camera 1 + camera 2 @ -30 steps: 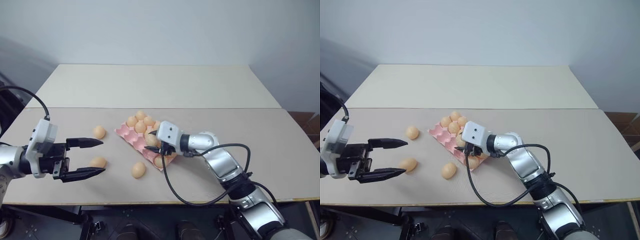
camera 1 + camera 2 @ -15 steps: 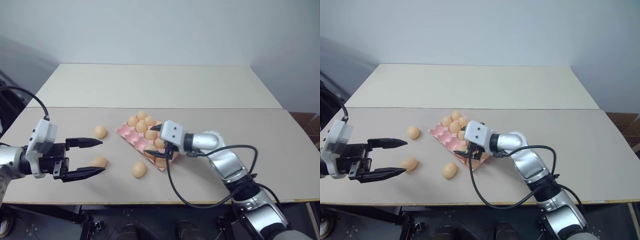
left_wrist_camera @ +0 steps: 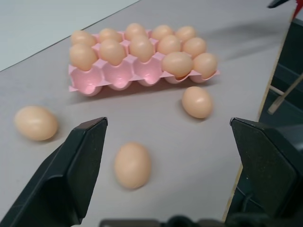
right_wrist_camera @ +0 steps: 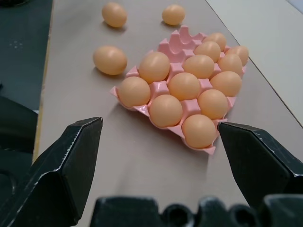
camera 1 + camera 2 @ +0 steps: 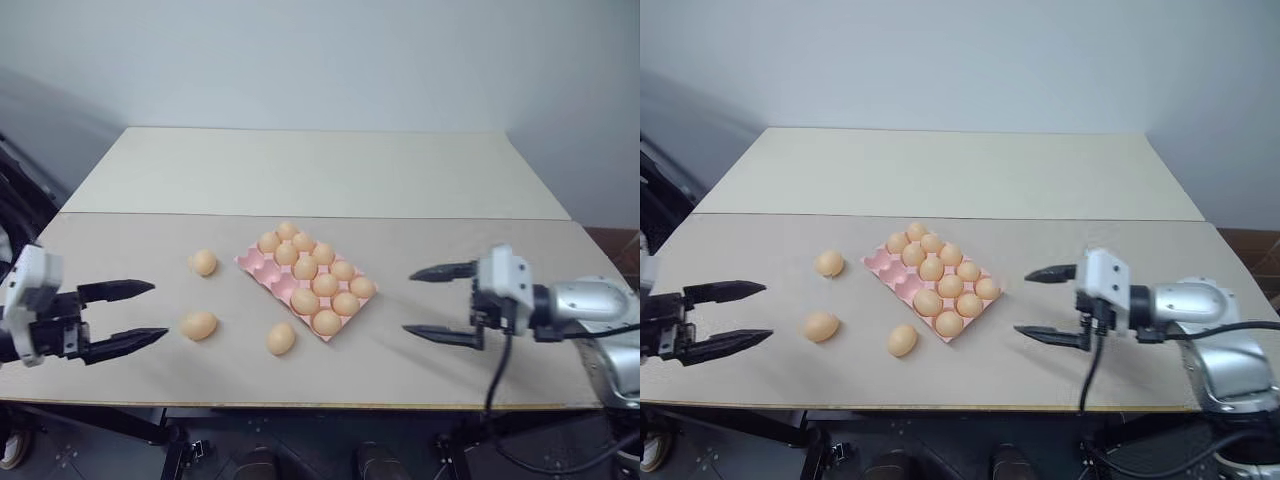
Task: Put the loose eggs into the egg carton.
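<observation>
1. Illumination is even, soft and moderately bright across the desk (image 5: 420,180); no glare is visible.
2. Shadows are faint. The loose eggs (image 5: 199,325) cast small, soft shadows on the desk surface.
3. The far wall darkens gradually toward the left.
4. In the left wrist view, the nearest egg (image 3: 132,165) is blurred; the egg carton (image 3: 90,82) is sharper.
5. In both wrist views, the hand fingers (image 4: 64,163) appear dark and soft-edged.

A pale beige table (image 5: 300,370) spans the lower half of the frame, a second cream table (image 5: 310,170) butts against it across the centre, and a plain grey wall (image 5: 320,55) fills the top.
</observation>
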